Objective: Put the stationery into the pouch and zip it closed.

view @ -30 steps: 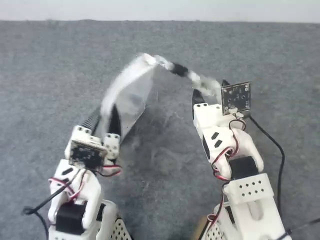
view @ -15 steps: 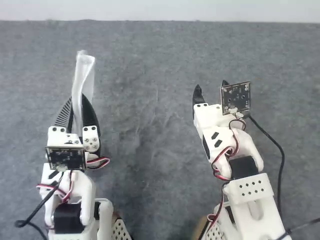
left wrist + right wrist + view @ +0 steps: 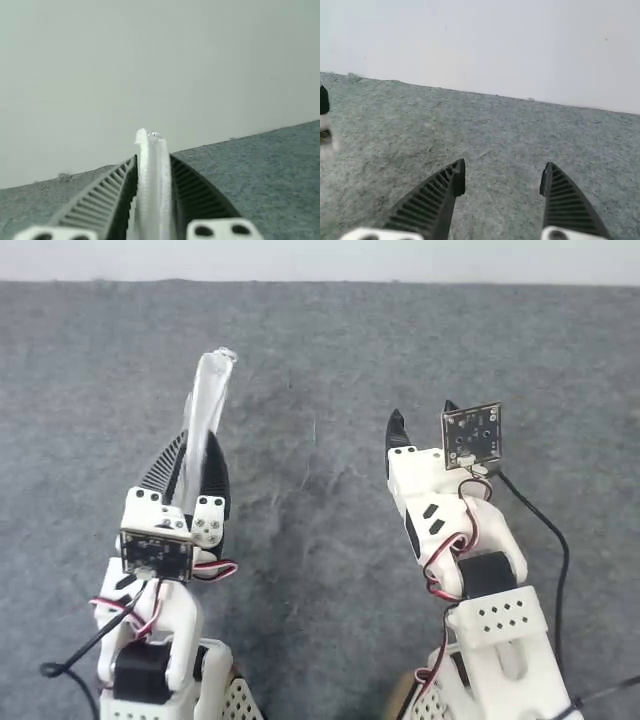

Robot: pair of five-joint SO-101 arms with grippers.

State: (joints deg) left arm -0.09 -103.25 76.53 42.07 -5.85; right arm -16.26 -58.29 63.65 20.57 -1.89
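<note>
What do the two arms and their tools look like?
The left arm and right arm are white plastic with perforated plates, dark servo blocks and red, black and white cables. Each wrist carries a dark circuit-board camera. The left tool and right tool have black, ribbed, pointed fingers.

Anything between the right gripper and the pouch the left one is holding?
Nothing visible. Only bare grey mat lies between the open, empty right gripper and the pouch clamped edge-on in the left gripper.

Pouch (image 3: pixel 152 192) in L hand (image 3: pixel 152 159) (edge-on)
</note>
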